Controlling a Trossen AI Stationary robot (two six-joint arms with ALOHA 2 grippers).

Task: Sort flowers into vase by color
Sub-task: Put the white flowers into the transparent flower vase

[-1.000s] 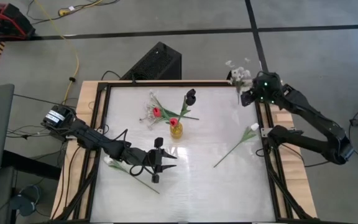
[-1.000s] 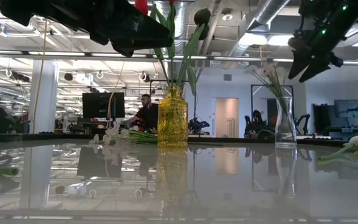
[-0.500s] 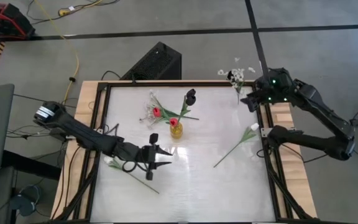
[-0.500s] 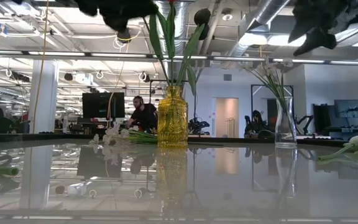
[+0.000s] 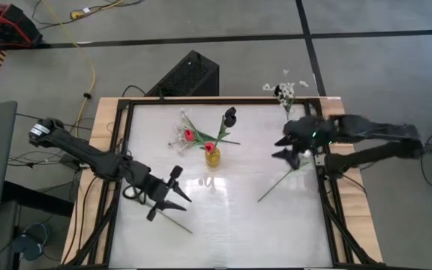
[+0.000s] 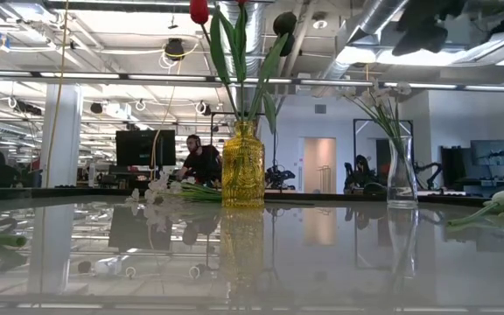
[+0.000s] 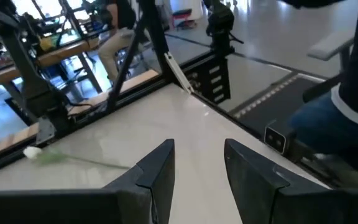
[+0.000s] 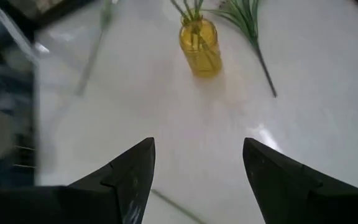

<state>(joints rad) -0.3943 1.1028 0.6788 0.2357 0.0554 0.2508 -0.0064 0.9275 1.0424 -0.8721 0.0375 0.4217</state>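
A yellow vase (image 5: pixel 212 156) near the table's middle holds red buds (image 6: pixel 199 10) and a dark bloom (image 5: pixel 230 115). At the far right edge stands a clear vase (image 6: pixel 401 175) with a spray of tiny white blossoms (image 5: pixel 283 90) in it. Another spray (image 5: pixel 178 139) lies left of the yellow vase. One white-bud flower (image 5: pixel 302 157) lies on the table at the right, and another's stem (image 5: pixel 175 223) lies near left. My left gripper (image 5: pixel 172 202) hangs open above that stem. My right gripper (image 5: pixel 278 148) is open above the right flower's bud end.
A black frame (image 5: pixel 126 135) runs around the white table top. A dark box (image 5: pixel 186 75) stands on the floor beyond the far edge. People sit at desks in the room behind the table (image 6: pixel 201 162). Bare table lies between the yellow vase and the near edge.
My right gripper has swung from the clear vase at the far right edge toward the near edge, and now hangs over the right white-bud flower; the spray stays in the clear vase. My left gripper has risen, rolled and drawn back toward the table's left edge.
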